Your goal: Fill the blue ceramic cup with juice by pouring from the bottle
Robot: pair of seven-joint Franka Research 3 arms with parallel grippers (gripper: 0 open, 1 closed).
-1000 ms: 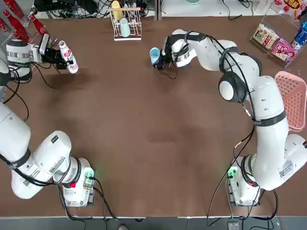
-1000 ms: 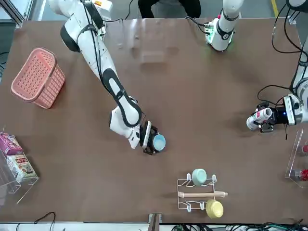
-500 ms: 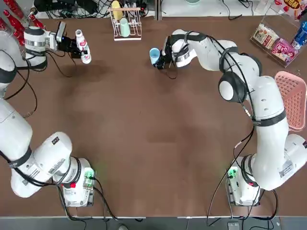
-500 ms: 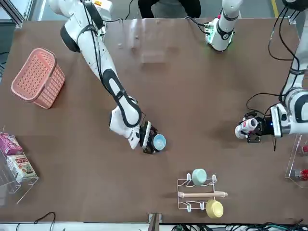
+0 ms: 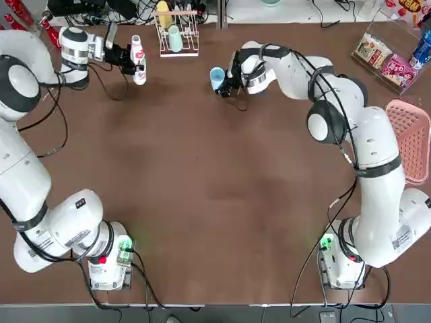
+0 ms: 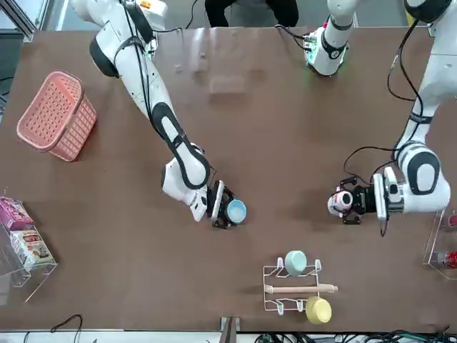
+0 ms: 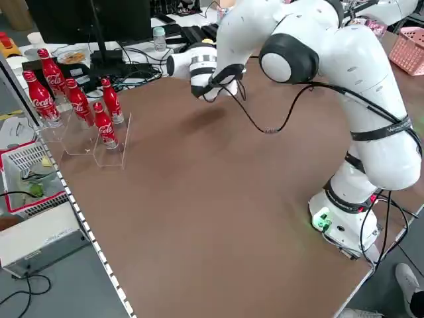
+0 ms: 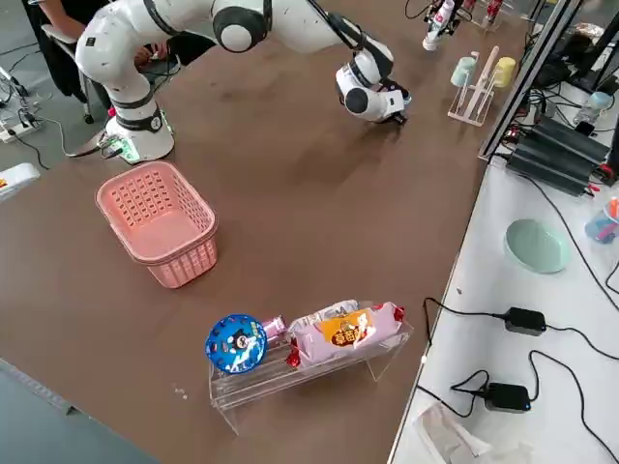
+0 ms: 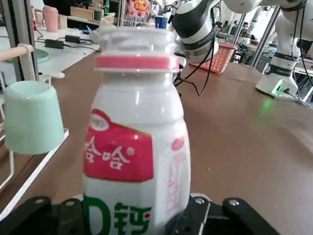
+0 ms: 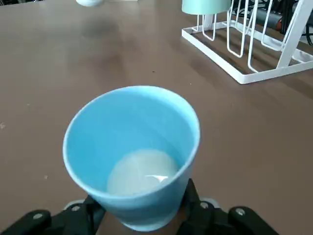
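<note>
In the upper left of the top view, the left gripper [image 5: 126, 55] is clenching the bottle [image 5: 138, 59] low on its body and carrying it in the air, just left of the white rack [image 5: 176, 40] at the top edge. The wrist view is showing the fingers clamped around the lower label, mouth open and neck free. The bottle looks like light, thin plastic, likely to flex and slip if squeezed high, so the low, firm hold seems right. Further right, in the upper middle, the right gripper [image 5: 225, 79] is gripping the blue ceramic cup [image 5: 216, 76] near its base above the table [image 5: 215, 202]. Being stiff, glazed and chip-prone, the cup probably needs that steadying.
</note>
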